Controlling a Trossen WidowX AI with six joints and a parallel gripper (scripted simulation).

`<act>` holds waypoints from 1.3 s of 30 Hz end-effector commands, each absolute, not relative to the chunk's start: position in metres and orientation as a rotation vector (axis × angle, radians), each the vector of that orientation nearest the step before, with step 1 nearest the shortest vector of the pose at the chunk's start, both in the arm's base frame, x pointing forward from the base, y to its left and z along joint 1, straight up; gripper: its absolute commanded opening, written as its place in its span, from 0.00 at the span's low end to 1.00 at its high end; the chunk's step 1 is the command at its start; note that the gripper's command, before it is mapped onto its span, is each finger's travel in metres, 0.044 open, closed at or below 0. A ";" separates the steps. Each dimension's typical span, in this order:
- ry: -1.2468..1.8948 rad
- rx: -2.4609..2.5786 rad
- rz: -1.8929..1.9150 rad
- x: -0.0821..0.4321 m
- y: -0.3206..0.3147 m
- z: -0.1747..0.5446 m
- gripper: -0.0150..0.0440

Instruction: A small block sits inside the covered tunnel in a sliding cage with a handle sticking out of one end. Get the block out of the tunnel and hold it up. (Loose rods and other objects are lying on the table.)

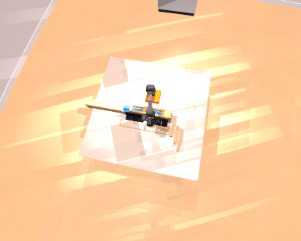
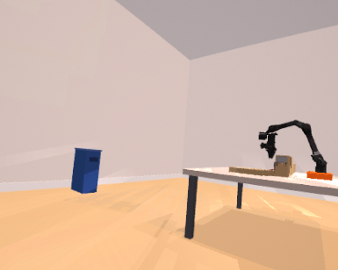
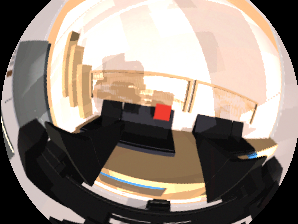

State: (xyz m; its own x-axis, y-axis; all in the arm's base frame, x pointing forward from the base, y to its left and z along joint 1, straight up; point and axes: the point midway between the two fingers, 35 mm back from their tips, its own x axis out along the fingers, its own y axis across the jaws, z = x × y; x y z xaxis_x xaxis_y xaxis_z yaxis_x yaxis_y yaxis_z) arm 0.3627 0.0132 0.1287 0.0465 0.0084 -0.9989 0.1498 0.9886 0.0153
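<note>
Lengthwise, the cage [image 1: 167, 114] [image 2: 284, 166] [image 3: 150, 162] runs crosswise before the arm [image 1: 150, 99] [image 2: 302, 124] — jaws [image 1: 149, 121] [image 2: 271, 155] wide apart, empty.

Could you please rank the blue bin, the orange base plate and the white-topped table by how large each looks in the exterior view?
1. White-topped table with dark legs
2. Tall blue box-shaped bin
3. Flat orange base plate
</note>
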 end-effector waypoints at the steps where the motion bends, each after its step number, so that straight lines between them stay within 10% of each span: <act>1: 1.527 0.119 -0.106 0.363 0.013 0.120 1.00; 39: 1.528 0.119 -0.106 0.364 0.013 0.057 1.00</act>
